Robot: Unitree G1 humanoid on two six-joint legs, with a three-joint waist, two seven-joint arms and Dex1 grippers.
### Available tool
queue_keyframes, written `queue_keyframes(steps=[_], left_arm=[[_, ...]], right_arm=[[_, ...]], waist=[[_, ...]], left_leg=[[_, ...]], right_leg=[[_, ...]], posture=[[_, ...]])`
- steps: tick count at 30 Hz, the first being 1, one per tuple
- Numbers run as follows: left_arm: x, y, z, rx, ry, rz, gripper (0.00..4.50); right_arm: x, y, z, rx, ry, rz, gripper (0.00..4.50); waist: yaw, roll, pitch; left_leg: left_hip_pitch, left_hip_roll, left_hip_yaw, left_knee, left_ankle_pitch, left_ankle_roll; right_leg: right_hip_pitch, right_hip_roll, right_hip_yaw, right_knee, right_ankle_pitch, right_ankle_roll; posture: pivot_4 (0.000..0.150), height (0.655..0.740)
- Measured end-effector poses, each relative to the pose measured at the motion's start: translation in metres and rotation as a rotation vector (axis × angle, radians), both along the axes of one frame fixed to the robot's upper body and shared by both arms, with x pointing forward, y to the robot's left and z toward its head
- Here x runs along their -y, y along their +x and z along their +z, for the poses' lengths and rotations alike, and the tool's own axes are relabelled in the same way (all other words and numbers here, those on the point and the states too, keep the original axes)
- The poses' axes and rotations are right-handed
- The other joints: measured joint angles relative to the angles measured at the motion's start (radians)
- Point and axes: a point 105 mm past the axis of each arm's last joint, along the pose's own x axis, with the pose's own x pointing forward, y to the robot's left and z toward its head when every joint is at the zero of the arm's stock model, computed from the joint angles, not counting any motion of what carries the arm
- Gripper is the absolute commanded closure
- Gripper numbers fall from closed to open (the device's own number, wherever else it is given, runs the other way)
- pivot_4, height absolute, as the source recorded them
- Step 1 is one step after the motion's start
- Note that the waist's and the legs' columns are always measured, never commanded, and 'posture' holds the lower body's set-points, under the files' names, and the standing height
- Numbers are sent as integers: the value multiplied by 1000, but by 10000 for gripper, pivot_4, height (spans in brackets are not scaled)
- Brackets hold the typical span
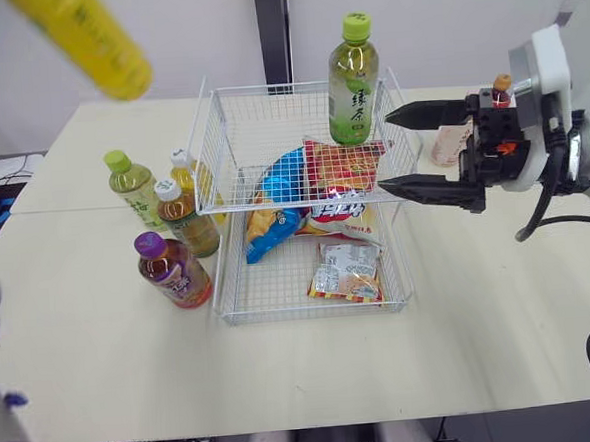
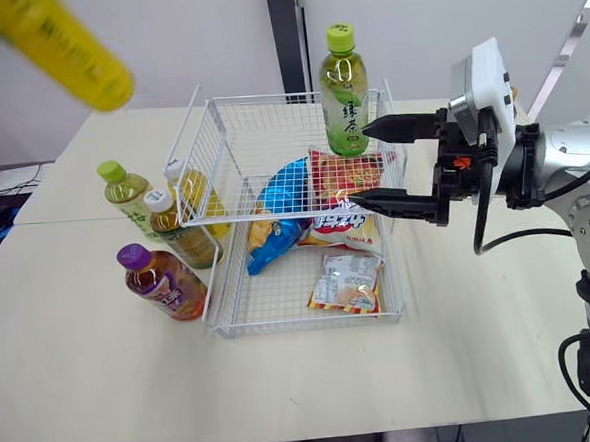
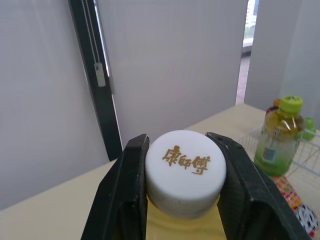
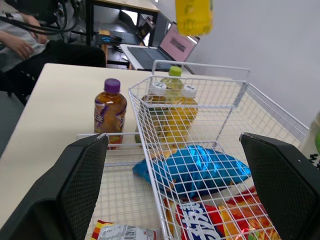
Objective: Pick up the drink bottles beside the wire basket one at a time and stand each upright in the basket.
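Left gripper (image 3: 177, 139): fingers clamped on the white cap (image 3: 185, 167) of the yellow bottle (image 1: 83, 39). The left wrist view shows the grip; the head views show the bottle raised and tilted, high on the left.
Right gripper (image 1: 384, 150): fingers spread wide and empty, at the right rim of the basket (image 1: 220, 135).
Basket contents: blue bag (image 1: 279, 197), red bag (image 1: 342, 178), small packet (image 1: 346, 270).
Green tea bottle (image 1: 352, 82): upright at the basket's far right corner; whether it is inside the wire cannot be told.
Beside basket, left: four upright bottles, namely green-capped bottle (image 1: 131, 186), two white-capped bottles (image 1: 186, 213), purple-capped bottle (image 1: 173, 271).
Right wrist view adds: laptop (image 4: 165, 50) and seated person (image 4: 20, 35) beyond the table (image 1: 103, 363).
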Motion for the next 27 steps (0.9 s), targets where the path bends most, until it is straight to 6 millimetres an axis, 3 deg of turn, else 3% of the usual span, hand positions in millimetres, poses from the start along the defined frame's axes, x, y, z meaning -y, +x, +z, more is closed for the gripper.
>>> queue_keyframes(steps=[3,6,8,15,22,27], left_arm=[[40,17,2,-52,17,-129,31245],[79,35,-10,-121,35,-240,31245],[88,44,-19,-156,46,-259,31245],[135,71,-54,-200,159,-329,31245],[144,87,-82,-232,194,-328,31245],[145,88,-83,-217,201,-327,31245]], right_arm=[[4,0,-3,2,12,-37,0],[8,2,-8,-11,25,-70,0],[9,0,-10,-8,28,-79,0],[17,-3,-10,14,58,-145,0],[17,-5,-9,22,70,-170,0],[20,-7,-7,25,81,-187,0]], waist=[[-2,0,0],[-2,0,0],[-18,0,0],[-28,1,0],[-25,1,0],[-22,1,0]], left_leg=[[-1,0,1,0,0,1],[-6,0,2,1,0,1],[-11,0,5,2,0,1],[-12,1,7,1,0,1],[-12,0,7,2,0,1],[-12,0,7,2,0,1]], right_leg=[[-1,-1,2,0,0,-1],[-8,-2,4,3,1,-1],[-17,-2,7,6,1,-1],[-18,-1,9,6,1,-1],[-18,-1,9,7,1,-1],[-18,-2,9,7,1,-1]], posture=[[1500,7400],[1500,7400],[1500,7400],[1500,7400],[1500,7400],[1500,7400]])
